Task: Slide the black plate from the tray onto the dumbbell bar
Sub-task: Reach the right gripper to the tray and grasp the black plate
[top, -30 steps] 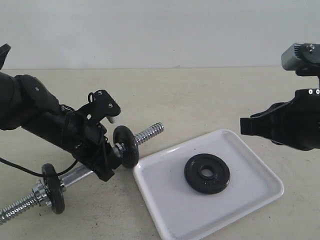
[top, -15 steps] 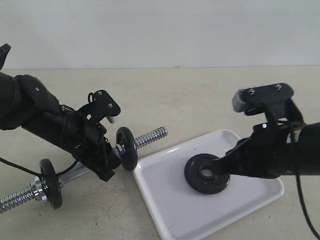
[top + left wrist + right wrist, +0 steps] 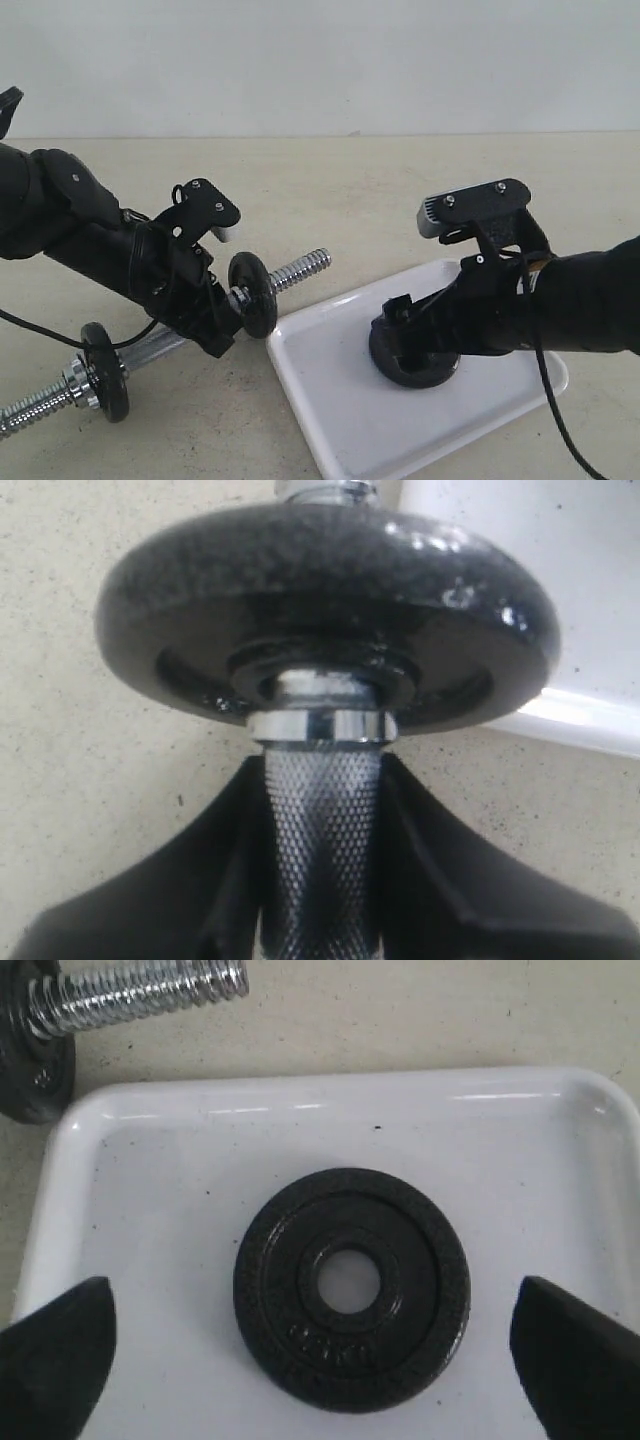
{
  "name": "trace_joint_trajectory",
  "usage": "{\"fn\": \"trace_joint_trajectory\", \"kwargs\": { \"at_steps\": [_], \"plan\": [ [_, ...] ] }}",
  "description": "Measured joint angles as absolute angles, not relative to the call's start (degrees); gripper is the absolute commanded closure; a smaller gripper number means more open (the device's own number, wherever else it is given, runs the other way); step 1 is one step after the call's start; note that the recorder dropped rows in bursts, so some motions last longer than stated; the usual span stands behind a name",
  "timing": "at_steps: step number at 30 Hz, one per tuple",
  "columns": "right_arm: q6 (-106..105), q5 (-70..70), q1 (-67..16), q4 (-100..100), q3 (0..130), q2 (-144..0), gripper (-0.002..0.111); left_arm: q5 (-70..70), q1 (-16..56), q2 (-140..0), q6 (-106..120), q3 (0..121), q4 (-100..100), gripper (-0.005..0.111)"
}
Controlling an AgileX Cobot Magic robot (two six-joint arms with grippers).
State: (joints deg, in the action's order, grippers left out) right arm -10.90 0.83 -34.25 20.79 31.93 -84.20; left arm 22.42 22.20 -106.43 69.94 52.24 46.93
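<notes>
Lying flat near the middle of the tray (image 3: 200,1160), the black plate (image 3: 420,1290) is looking like cast metal: heavy for its size, rigid, with a pebbled skin the pads should bite well. The right gripper (image 3: 318,1345) is hovering over it, jaws spread wide on either side and holding nothing. Pinching across the outer rim seems best, since the glossy tray may let it skid. The left gripper (image 3: 322,830) is clamping the dumbbell bar (image 3: 300,268) at its knurled middle, with the threaded end pointing toward the tray. The matte beige table (image 3: 400,190) is offering open room beyond.
</notes>
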Motion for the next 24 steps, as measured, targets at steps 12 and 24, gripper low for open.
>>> {"fn": "trace_joint_trajectory", "kwargs": {
  "at_steps": [12,24],
  "plan": [
    [-15.7,4.7,-34.3,20.4,41.8,-99.2,0.004,22.9,22.2,-104.0,69.7,52.1,45.0,0.097],
    [-13.1,14.9,-34.3,11.0,48.6,-101.5,0.004,23.1,22.2,-104.0,69.7,52.1,44.6,0.097]
  ]
}}
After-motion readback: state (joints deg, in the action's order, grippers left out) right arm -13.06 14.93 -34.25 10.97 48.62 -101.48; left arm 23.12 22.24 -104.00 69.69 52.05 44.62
